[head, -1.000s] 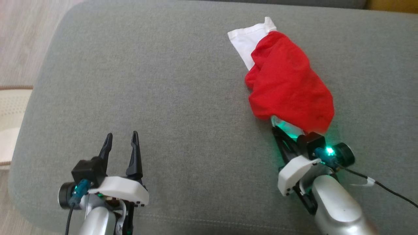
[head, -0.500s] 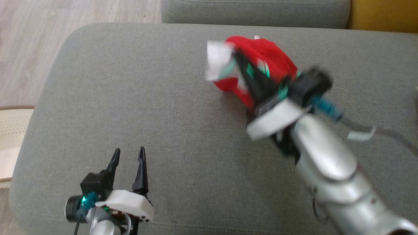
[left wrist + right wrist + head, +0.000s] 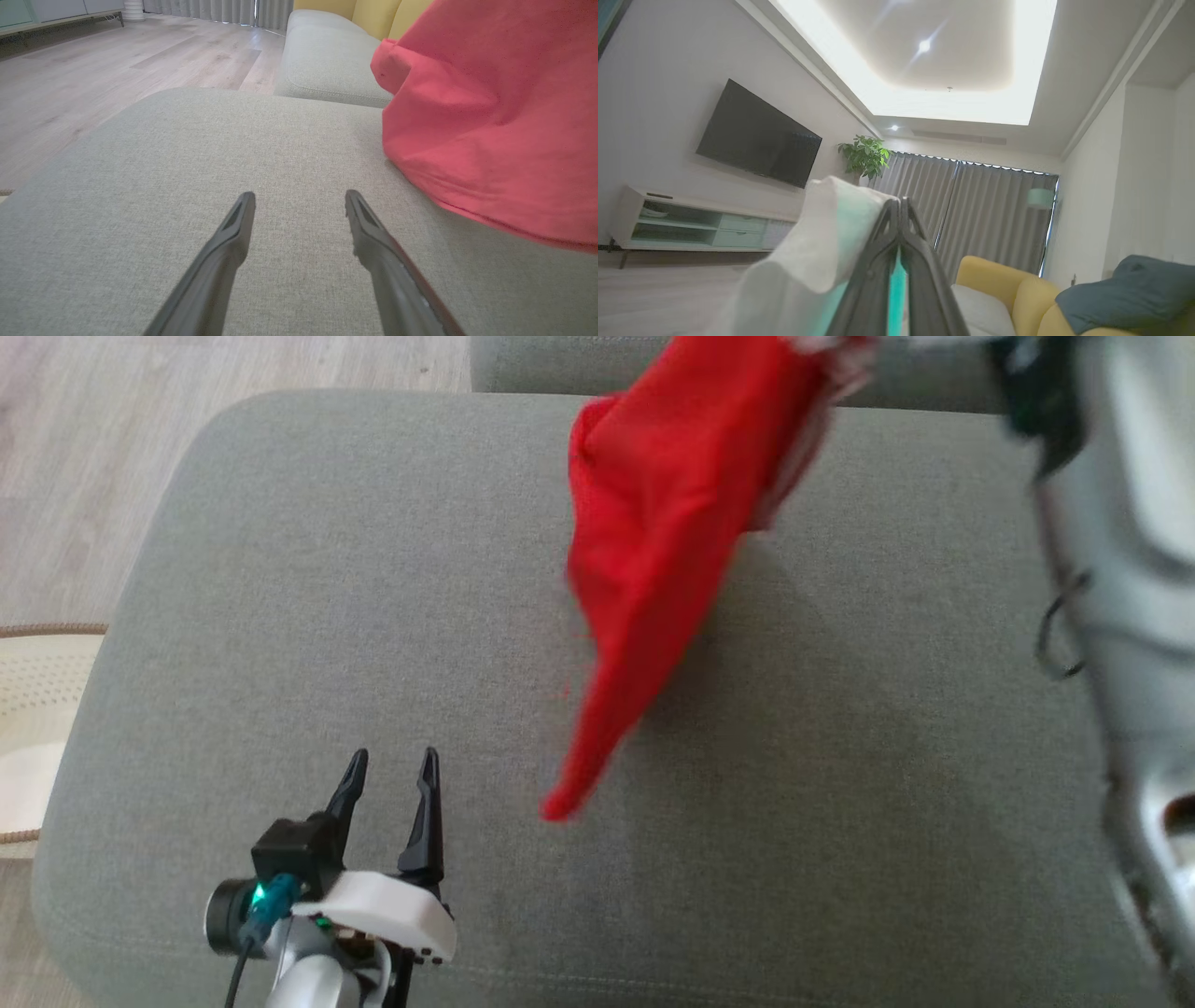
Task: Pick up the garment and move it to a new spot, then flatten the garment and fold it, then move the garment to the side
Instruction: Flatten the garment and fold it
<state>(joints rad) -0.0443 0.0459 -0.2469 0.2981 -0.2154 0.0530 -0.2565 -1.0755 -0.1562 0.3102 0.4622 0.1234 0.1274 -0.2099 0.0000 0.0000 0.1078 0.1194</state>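
Observation:
The garment (image 3: 653, 551) is red with a white part and hangs in the air above the grey cushion (image 3: 327, 616), its lowest tip dangling just over the surface. Its top runs out of the head view's upper edge, beside my blurred right forearm (image 3: 1130, 541). In the right wrist view my right gripper (image 3: 900, 201) points up toward the ceiling, shut on the garment's white cloth (image 3: 808, 261). My left gripper (image 3: 393, 758) rests low over the cushion's front left, open and empty. In the left wrist view my left gripper (image 3: 300, 196) has the red garment (image 3: 490, 116) hanging to its right.
Wooden floor (image 3: 75, 448) lies left of the cushion, with a cream basket (image 3: 37, 691) at the left edge. A second grey cushion (image 3: 523, 364) sits behind. Yellow sofa backs (image 3: 373, 9) stand further back.
My right arm has swung up from the cushion with the garment, which now hangs stretched in the air. The head camera has shifted. My left gripper has stayed open in place.

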